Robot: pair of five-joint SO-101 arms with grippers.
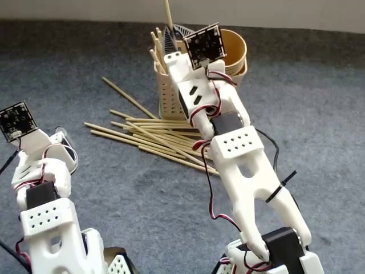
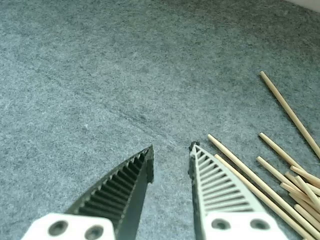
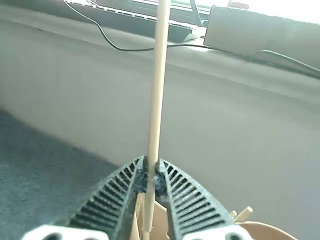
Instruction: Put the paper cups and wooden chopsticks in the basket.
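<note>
Task is partly done, maybe halfway by my judgement. Several chopsticks (image 1: 155, 48) stand in the basket (image 1: 165, 100). The right jaws are directly above the basket, closed tight on one chopstick (image 3: 159, 75) held upright, so this one is not yet dropped in. The paper cups (image 1: 235, 51), stacked, touch the basket's side; inside it or only beside it, I cannot tell, b/c the arm hides that part. A big pile of loose chopsticks (image 1: 159, 140) lies on the desk (image 1: 296, 114) just in front of the basket. The left jaws are moderately open w/ nothing between, low over the desk, near the pile's end farthest from the basket.
</note>
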